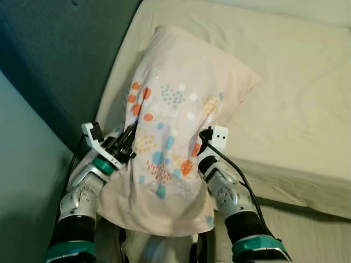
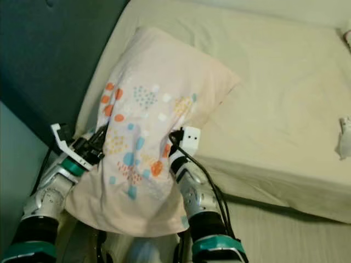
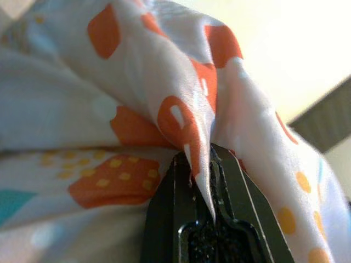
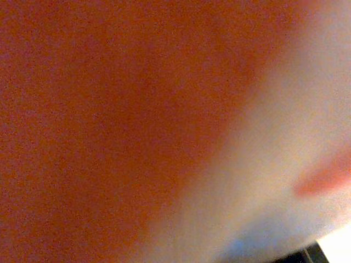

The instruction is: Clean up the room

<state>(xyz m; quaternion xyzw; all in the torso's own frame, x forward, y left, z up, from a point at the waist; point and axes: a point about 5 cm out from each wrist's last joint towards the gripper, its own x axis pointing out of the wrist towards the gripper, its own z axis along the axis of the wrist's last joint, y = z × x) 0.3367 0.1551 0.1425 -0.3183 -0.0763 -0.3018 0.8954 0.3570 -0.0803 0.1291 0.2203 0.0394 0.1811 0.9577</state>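
A large pale pink pillow printed with orange, blue and yellow dots lies tilted. Its upper end rests on the bed and its lower end hangs down between my two arms. My left gripper is at the pillow's left edge. In the left wrist view its black fingers are shut on a fold of the pillowcase. My right gripper is pressed into the pillow's right side, with its fingers buried in the cloth. The right wrist view is a blur of orange and white pillow fabric held right up against the lens.
The cream mattress stretches away to the right, with its front edge running just beyond my right arm. A dark blue headboard stands at the left, and a pale wall is beside it. A small white object lies far right on the bed.
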